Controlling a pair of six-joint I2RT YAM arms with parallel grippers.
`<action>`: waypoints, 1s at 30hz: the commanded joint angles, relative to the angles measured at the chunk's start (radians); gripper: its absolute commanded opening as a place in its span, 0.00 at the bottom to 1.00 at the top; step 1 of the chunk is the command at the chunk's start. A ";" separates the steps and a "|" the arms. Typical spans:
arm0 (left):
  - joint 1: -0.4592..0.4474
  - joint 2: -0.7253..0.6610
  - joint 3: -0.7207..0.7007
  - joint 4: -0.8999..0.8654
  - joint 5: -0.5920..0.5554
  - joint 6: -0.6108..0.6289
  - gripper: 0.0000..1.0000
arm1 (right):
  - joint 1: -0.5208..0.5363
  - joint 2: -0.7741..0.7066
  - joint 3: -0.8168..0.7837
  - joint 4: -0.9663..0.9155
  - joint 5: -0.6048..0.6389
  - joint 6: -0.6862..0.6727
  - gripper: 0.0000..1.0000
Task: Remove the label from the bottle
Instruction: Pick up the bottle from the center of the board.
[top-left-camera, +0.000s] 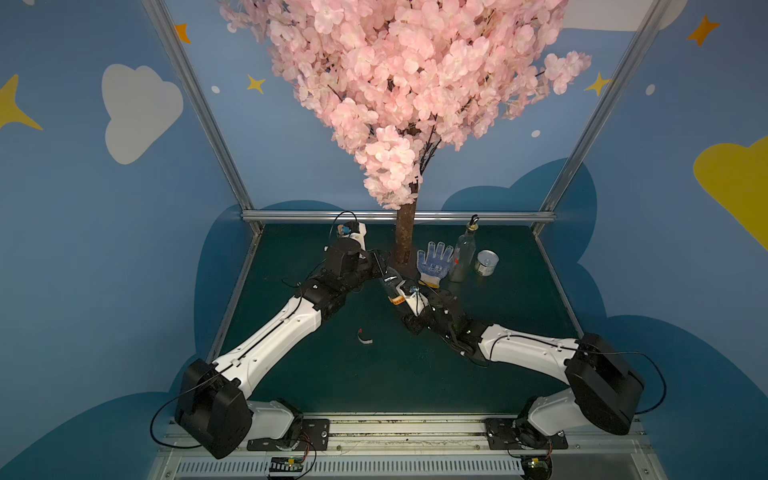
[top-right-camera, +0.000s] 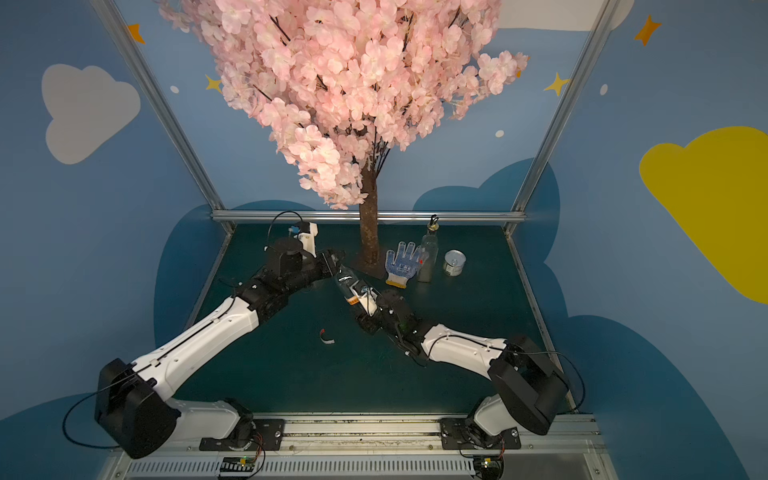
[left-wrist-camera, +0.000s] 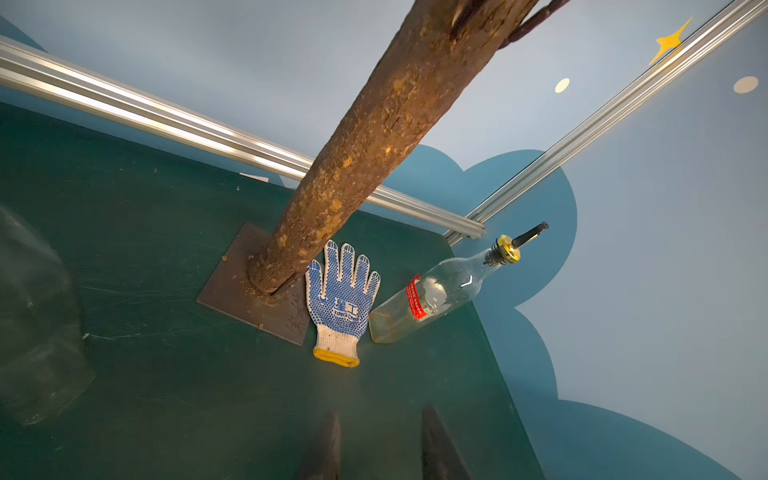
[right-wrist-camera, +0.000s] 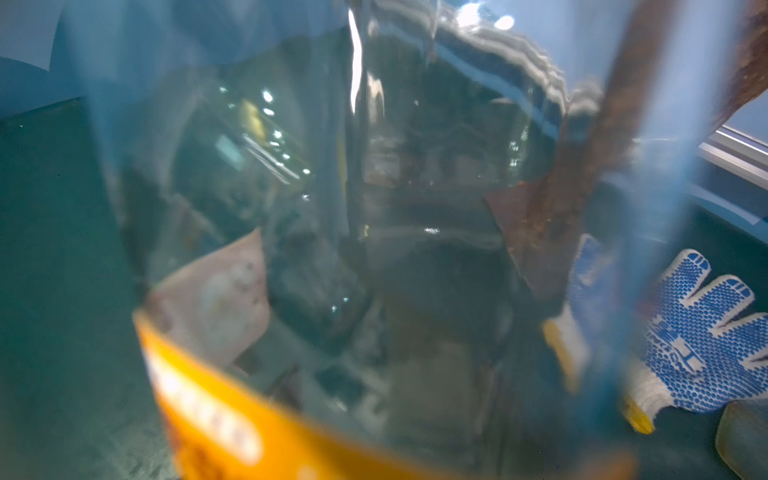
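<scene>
Green surface, fenced by metal rails at the back and both sides. We note the widest free room in the front half, where only a small curled scrap lies. A tree trunk stands on a plate at back centre. To its right a glove lies flat, then a glass bottle, then a tin can, each just beside the next. The glass bottle stands upright with a spout in its neck and a thin pale layer at its bottom; the can's inside we cannot make out. The bottle, clear plastic, hangs tilted above the surface at centre, between the two arms, with its orange label at the near end. On the left gripper the fingers are open and empty near the bottle's far end. The right gripper sits at the label end, the bottle filling its wrist view; its fingers are hidden, so we cannot tell how far open they are.
</scene>
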 joint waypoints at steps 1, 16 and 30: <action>-0.006 -0.036 0.003 0.060 0.070 -0.059 0.02 | -0.007 -0.002 0.015 0.043 0.024 0.030 0.28; 0.064 -0.075 -0.121 0.292 0.320 0.009 0.70 | -0.053 -0.126 0.064 -0.210 -0.333 0.049 0.00; 0.131 -0.146 -0.258 0.571 0.612 -0.036 0.74 | -0.156 -0.219 0.098 -0.288 -0.793 0.133 0.00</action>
